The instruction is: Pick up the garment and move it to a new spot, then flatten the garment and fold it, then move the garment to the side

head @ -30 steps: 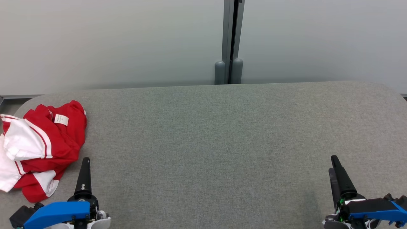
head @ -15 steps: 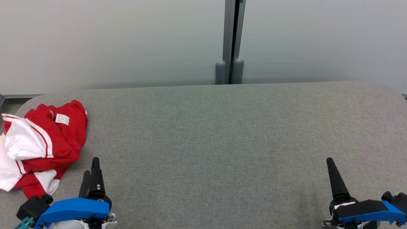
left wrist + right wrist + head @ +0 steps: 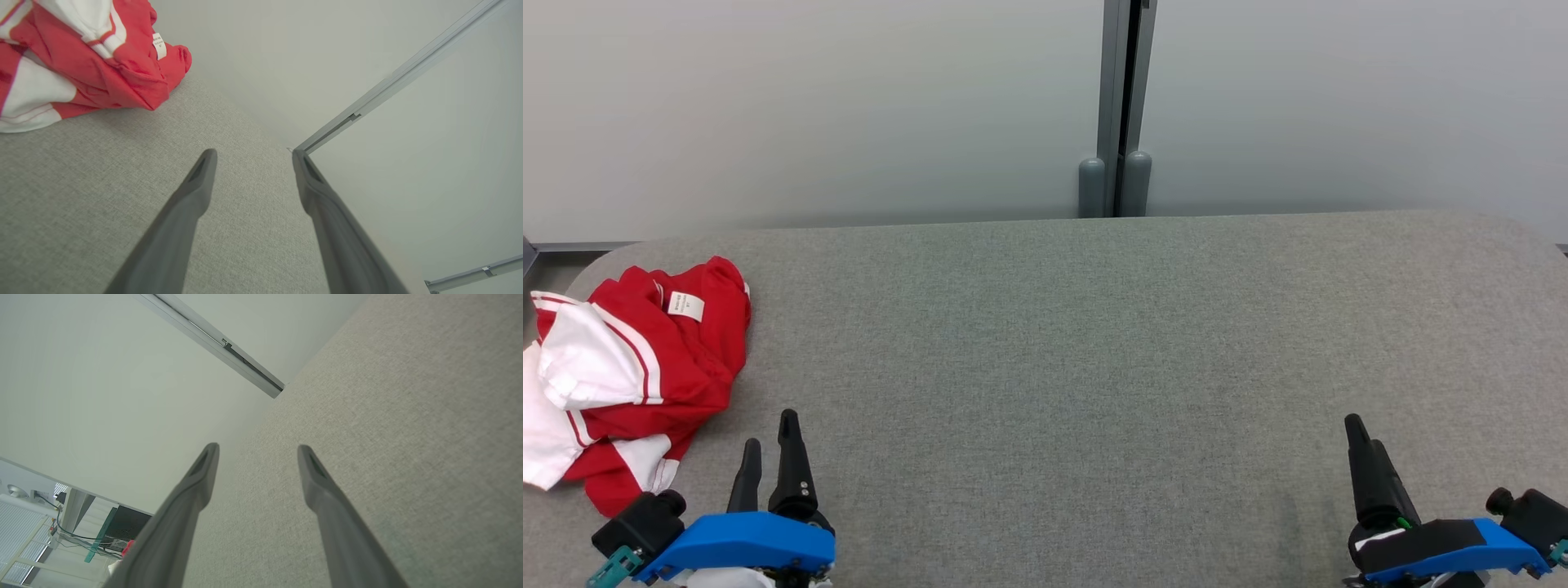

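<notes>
A crumpled red and white garment (image 3: 629,367) lies at the left end of the grey padded table (image 3: 1094,343), a small white label showing on its top fold. In the left wrist view the garment (image 3: 86,61) sits at the upper left, beyond the fingers. My left gripper (image 3: 768,429) stands open over the table's near left, just right of the garment and apart from it, with nothing between its fingers (image 3: 196,188). At the near right my right gripper (image 3: 1364,433) is open and empty too; its fingers (image 3: 322,486) point over bare table.
A pale partition wall (image 3: 809,106) runs along the table's far edge, with a grey upright post (image 3: 1115,106) at its middle. The table's corners are rounded. In the right wrist view, a room with cables and furniture (image 3: 73,531) shows past the wall's end.
The left gripper has shifted right and turned so both fingers show. The right gripper has drawn back slightly toward the near edge. The garment has not moved.
</notes>
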{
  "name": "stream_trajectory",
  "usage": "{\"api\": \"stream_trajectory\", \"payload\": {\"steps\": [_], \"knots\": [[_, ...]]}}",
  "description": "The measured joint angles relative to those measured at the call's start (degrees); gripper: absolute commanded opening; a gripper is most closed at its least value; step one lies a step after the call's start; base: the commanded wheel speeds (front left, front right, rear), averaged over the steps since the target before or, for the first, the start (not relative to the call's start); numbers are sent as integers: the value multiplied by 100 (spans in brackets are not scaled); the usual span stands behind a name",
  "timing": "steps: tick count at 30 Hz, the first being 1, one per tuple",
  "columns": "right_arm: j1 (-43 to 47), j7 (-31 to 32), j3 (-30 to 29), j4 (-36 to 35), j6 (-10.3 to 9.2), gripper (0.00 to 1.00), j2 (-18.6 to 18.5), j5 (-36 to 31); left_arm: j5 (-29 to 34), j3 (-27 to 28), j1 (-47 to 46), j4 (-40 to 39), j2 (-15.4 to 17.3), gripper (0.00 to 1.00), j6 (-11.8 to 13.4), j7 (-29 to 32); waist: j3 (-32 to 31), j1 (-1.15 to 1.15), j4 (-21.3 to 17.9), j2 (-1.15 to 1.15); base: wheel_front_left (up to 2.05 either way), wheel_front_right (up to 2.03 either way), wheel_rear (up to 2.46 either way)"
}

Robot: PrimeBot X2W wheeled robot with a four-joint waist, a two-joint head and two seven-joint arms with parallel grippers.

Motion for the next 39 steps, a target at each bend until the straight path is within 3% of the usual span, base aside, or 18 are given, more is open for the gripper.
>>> {"api": "stream_trajectory", "payload": {"steps": [27, 39], "knots": [[40, -443, 189, 201, 1, 100, -13, -1714, 1707, -187, 3, 138, 12, 100, -204, -442, 3, 0, 46, 0, 0, 0, 0], [56, -600, 236, 286, 1, 100, -18, -2393, 2476, -119, 6, 220, 22, 100, -179, -602, -6, 0, 59, 0, 0, 0, 0]]}}
